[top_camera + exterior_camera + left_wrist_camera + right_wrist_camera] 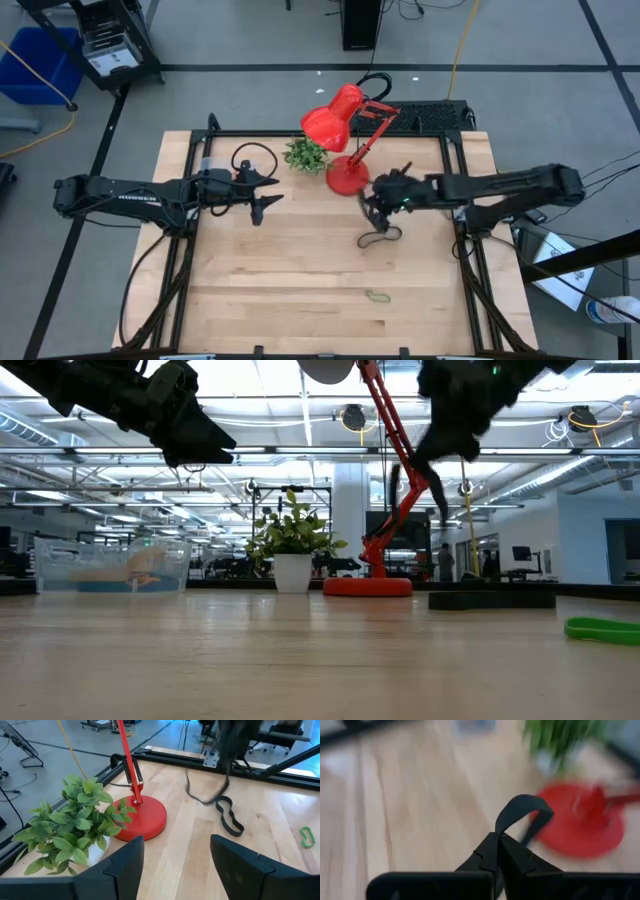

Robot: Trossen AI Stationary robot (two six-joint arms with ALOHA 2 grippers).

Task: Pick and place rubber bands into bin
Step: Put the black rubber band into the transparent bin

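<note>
My right gripper [370, 208] is shut on a black rubber band [522, 805] above the table, in front of the red lamp's base. The held band shows blurred in the left wrist view [205, 795]. A second black band [378, 238] lies flat on the table just nearer, and a green band [377, 296] lies near the front edge. My left gripper [268, 197] is open and empty, above the table at centre left. The clear bin [110, 565] stands at the far left, by the left arm [207, 163]. My right gripper pinches the black band between its two shut fingers [490, 852]. A loop of the band [502, 822] stands out beyond the fingertips. In the left wrist view the band hangs slack below the gripper, clear of the table.
A red desk lamp [347, 175] stands on its round base at the far centre, with a small potted plant [306, 154] to its left. Bare wood lies between the two grippers and toward the near edge.
</note>
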